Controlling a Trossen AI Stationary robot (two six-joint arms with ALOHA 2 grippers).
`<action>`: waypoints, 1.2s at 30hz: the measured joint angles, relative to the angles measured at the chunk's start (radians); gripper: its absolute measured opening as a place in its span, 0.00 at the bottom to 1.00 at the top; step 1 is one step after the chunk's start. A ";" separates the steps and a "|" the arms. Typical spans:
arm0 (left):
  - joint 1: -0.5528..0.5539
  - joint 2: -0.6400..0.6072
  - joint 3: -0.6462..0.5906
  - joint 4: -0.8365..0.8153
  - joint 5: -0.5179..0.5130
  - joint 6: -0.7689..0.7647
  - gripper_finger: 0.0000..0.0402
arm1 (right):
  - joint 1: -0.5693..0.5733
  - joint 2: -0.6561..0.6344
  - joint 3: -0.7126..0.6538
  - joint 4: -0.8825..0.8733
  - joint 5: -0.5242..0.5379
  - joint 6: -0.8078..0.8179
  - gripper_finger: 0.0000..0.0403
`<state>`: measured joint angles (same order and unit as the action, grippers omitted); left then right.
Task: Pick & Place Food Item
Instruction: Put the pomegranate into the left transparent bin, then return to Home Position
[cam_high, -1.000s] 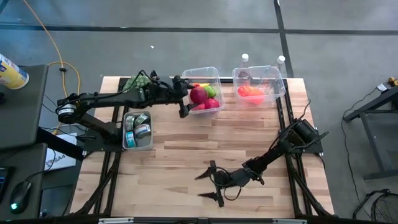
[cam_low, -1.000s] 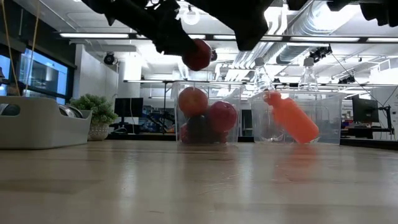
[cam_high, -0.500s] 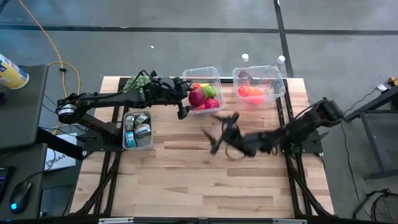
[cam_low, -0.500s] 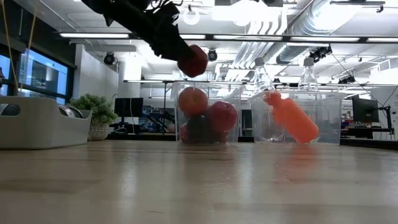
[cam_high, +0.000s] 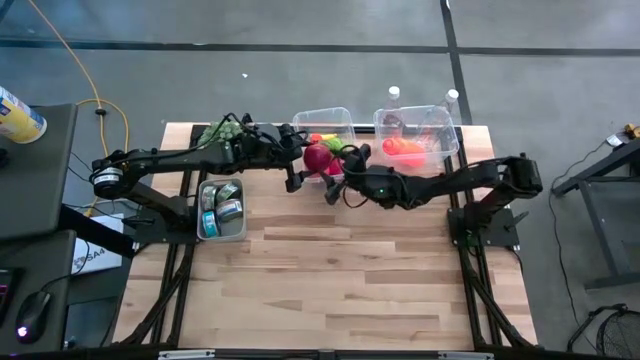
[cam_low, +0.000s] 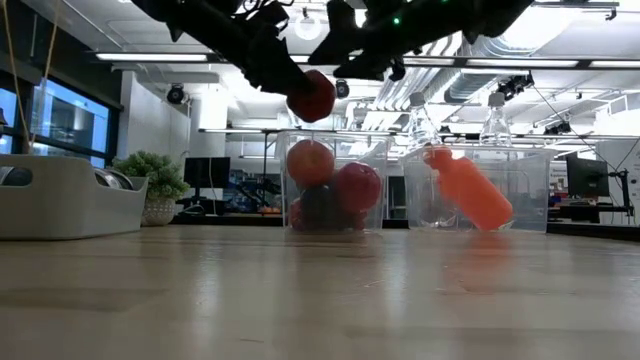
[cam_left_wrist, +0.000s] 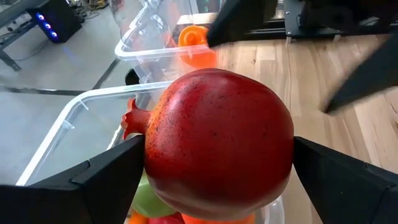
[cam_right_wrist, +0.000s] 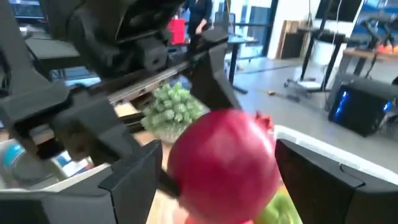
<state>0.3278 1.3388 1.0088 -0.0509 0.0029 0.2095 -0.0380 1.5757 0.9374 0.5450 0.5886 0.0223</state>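
A red pomegranate (cam_left_wrist: 217, 143) hangs above the near edge of a clear bin (cam_high: 335, 116) that holds other fruit. My left gripper (cam_high: 310, 158) reaches in from the table's left and is shut on it. My right gripper (cam_high: 340, 172) comes from the table's right and is open. In the right wrist view its fingers stand either side of the pomegranate (cam_right_wrist: 224, 165). I cannot tell whether they touch it. In the low view the pomegranate (cam_low: 314, 95) is well above the bin (cam_low: 335, 185). My left gripper pinches the pomegranate by two opposite sides (cam_left_wrist: 152, 155) between its two fingers (cam_left_wrist: 109, 177). The fingers come nearly level from the table's left. The fruit is lifted clear over the bin, its crown (cam_left_wrist: 132, 118) toward the far edge.
A second clear bin (cam_high: 440, 125) with an orange item and two bottles stands to the right of the first. A grey tub of cans (cam_high: 220, 210) sits at the left, with a green plant (cam_high: 222, 132) behind it. The near half of the wooden table (cam_high: 330, 280) has free room.
My right gripper has swept from the table's near middle toward the far edge and upward. It has tipped up to level and arrived beside the pomegranate. My left gripper and the pomegranate have stayed where they were.
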 joint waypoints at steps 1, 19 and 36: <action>0.000 0.000 0.000 0.000 0.000 0.000 0.95 | -0.006 0.000 0.000 0.012 0.001 -0.018 0.75; 0.013 0.062 0.002 0.166 0.005 0.053 0.95 | -0.136 0.004 0.000 -0.179 0.022 -0.068 0.75; -0.098 -0.150 0.001 -0.044 -0.074 0.076 0.95 | 0.130 -0.036 0.000 -0.240 0.094 -0.210 0.75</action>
<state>0.2302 1.1892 1.0096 -0.0947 -0.0714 0.2858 0.0922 1.5397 0.9379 0.3055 0.6831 -0.1879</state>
